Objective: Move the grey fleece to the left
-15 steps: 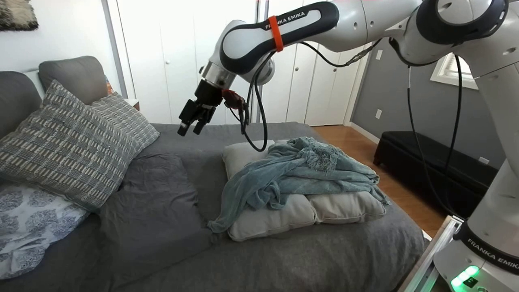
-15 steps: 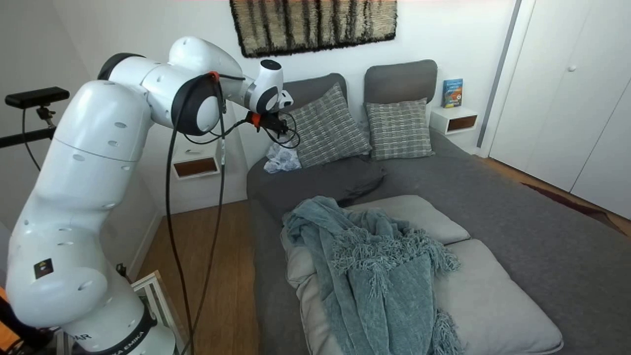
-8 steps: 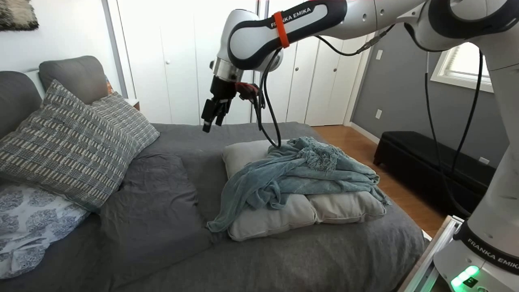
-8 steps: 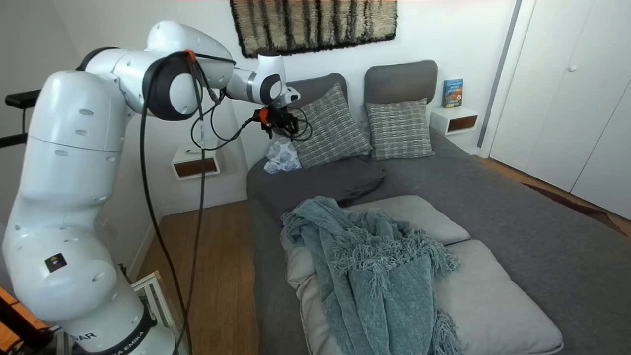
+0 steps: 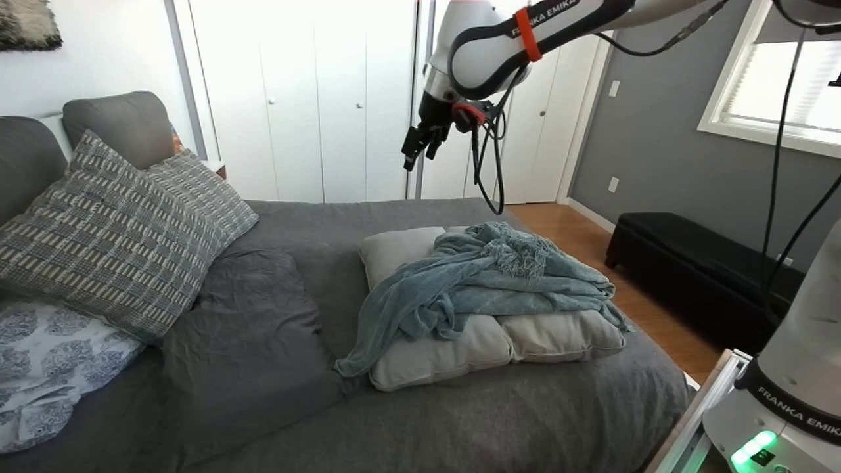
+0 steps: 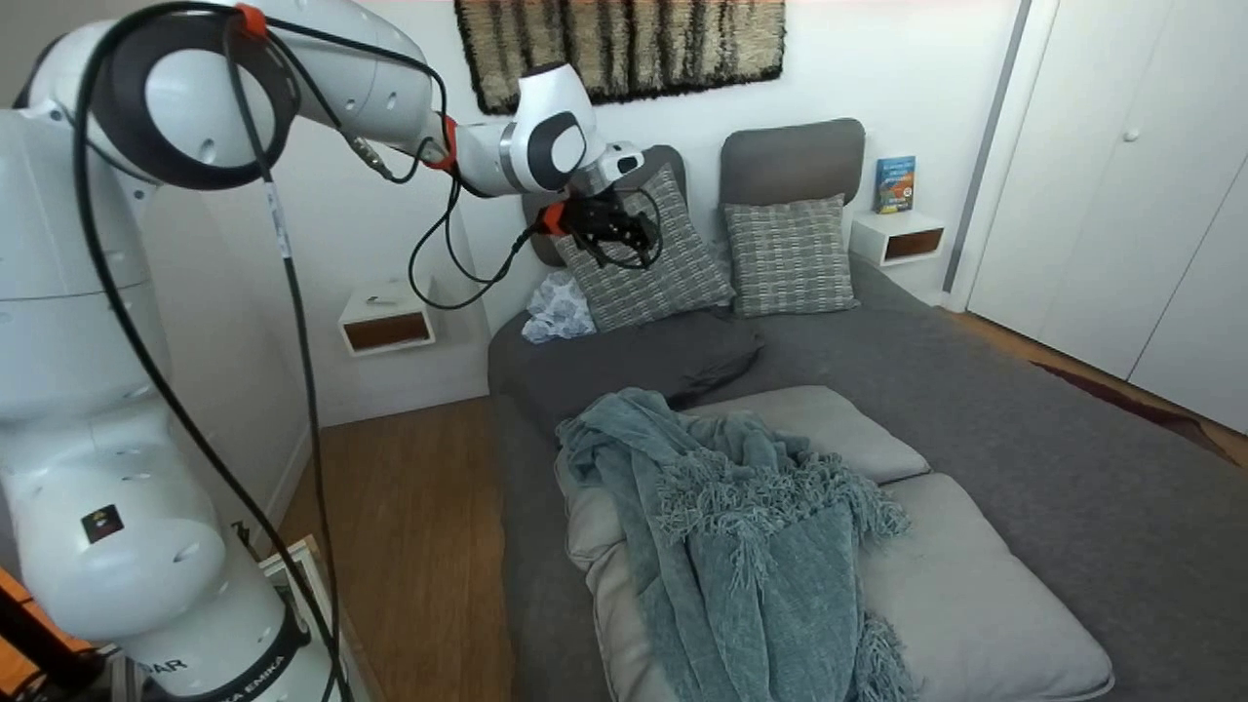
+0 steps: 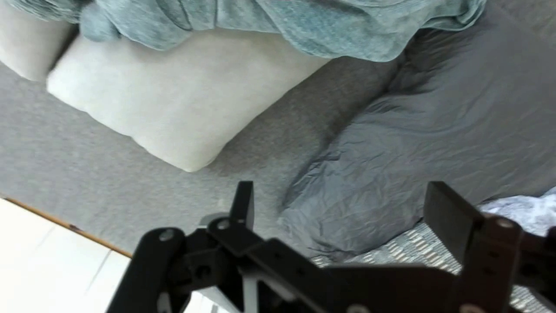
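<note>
The fleece, a grey-blue fringed throw (image 5: pixel 486 299), lies crumpled on pale cushions on the bed. It also shows in an exterior view (image 6: pixel 780 595) and along the top of the wrist view (image 7: pixel 304 26). One end hangs over the cushion edge toward the dark grey pillow. My gripper (image 5: pixel 420 159) is in the air above the bed, apart from the fleece. It shows small and dark in an exterior view (image 6: pixel 639 244). In the wrist view the gripper (image 7: pixel 339 187) has its fingers wide apart with nothing between them.
Pale cushions (image 5: pixel 437 358) lie under the fleece. A dark grey pillow (image 5: pixel 253 341) and patterned pillows (image 5: pixel 118 243) lie toward the headboard. A black bench (image 5: pixel 703 269) stands beyond the bed. A wall shelf (image 6: pixel 388 331) is near the arm. Cables (image 5: pixel 499 177) hang from the arm.
My gripper has moved up and to the right in an exterior view, and to the right in both. The arm's cables swung with it. The fleece and cushions have not moved.
</note>
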`<action>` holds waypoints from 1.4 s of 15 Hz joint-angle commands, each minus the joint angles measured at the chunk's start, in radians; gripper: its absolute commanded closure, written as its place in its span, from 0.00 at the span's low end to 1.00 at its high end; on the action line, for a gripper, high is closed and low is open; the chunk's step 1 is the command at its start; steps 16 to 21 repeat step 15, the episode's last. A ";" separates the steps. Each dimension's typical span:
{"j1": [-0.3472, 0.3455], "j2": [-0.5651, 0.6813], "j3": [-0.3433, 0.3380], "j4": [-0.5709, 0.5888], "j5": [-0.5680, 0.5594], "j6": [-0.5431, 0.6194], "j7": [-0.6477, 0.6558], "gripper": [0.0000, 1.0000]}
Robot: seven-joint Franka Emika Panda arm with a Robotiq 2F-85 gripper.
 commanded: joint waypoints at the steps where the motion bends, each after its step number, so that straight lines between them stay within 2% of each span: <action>1: -0.036 -0.182 -0.053 -0.245 -0.053 0.127 0.134 0.00; 5: -0.106 -0.318 -0.086 -0.456 -0.041 0.231 0.156 0.00; 6: -0.123 -0.335 -0.092 -0.500 -0.046 0.297 0.168 0.00; 7: -0.117 -0.247 -0.074 -0.366 -0.022 0.206 0.120 0.00; 8: -0.128 -0.264 -0.076 -0.398 -0.022 0.224 0.117 0.00; 21: -0.125 -0.251 -0.069 -0.382 -0.022 0.223 0.116 0.00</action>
